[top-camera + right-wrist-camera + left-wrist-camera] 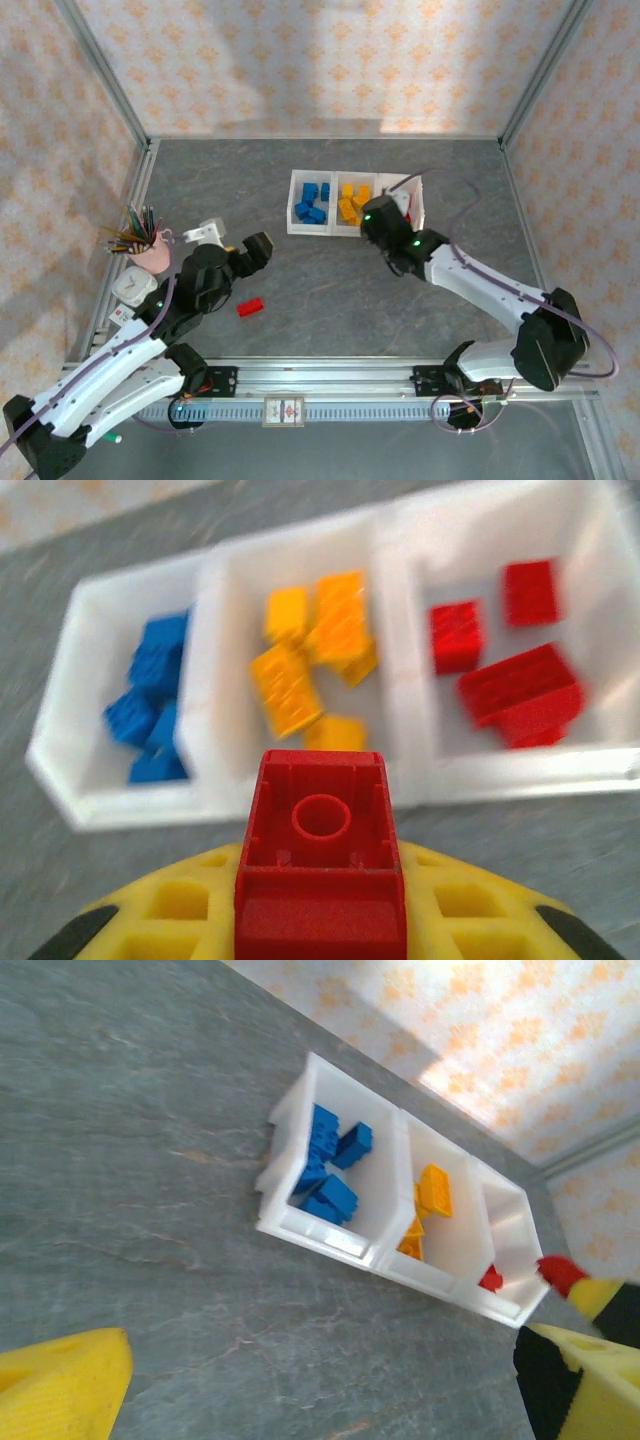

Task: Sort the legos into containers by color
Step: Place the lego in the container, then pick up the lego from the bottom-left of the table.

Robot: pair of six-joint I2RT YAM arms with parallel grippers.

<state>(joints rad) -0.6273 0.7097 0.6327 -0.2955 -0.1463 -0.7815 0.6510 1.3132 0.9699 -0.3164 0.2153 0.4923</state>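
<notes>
Now clamped on a red lego in the right end effector, just short of the containers; faces the yellow bin, needs shifting rightward toward the red bin.

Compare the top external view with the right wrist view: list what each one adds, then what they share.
Top external adds the pink pencil cup and a loose red lego lying on the table. Right wrist adds the held red brick, clamped in the jaws of the right gripper, plus the red legos in the right-hand bin. Both share the containers, with blue legos in the left bin and yellow-orange legos in the middle one.
</notes>
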